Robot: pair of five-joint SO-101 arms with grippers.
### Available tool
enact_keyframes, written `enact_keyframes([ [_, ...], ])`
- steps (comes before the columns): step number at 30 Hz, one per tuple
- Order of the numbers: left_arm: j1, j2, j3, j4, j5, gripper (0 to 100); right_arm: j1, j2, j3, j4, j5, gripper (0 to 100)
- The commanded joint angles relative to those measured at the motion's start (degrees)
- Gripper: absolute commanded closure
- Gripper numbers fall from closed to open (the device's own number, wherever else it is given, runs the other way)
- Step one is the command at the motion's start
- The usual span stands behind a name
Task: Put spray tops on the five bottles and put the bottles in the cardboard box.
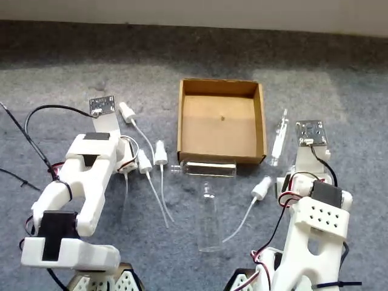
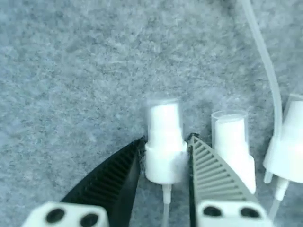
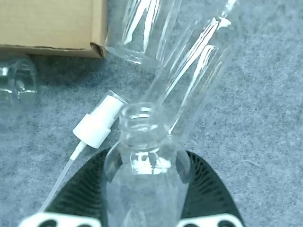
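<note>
In the left wrist view my left gripper (image 2: 166,139) is closing on the collar of a white spray top (image 2: 164,120) lying on the carpet, with one finger on each side. Two more spray tops (image 2: 232,142) (image 2: 289,142) lie right beside it. My right gripper (image 3: 144,163) is shut on a clear bottle (image 3: 142,135) with an open neck. Another spray top (image 3: 97,125) lies just beside that neck. The cardboard box (image 1: 221,118) stands between the arms at the back, with nothing in it. Loose bottles lie at its front (image 1: 203,168), to its right (image 1: 279,139) and nearer me (image 1: 209,218).
One more spray top (image 1: 127,111) lies far left of the box, near the left arm (image 1: 85,182). Thin dip tubes (image 1: 159,200) trail across the grey carpet between the arms. Black cables (image 1: 36,121) run along the left side.
</note>
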Motion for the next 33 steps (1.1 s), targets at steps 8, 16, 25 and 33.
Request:
enact_keyframes([
  [8,-1.5,-20.4,-2.0,4.9,-5.7,90,-12.8,-1.3,-4.9,-2.2,0.1,99.4],
  [16,0.5,-39.5,-10.9,10.4,-8.7,93,-28.4,-2.6,-9.9,-7.5,-0.4,99.4],
  [25,11.7,-50.8,-22.9,12.9,-8.4,94,-36.6,-17.6,0.8,-25.0,-7.3,99.4],
  [33,20.5,-46.4,-28.7,9.5,-2.5,94,-46.2,-27.9,15.3,-38.6,-7.6,99.4],
])
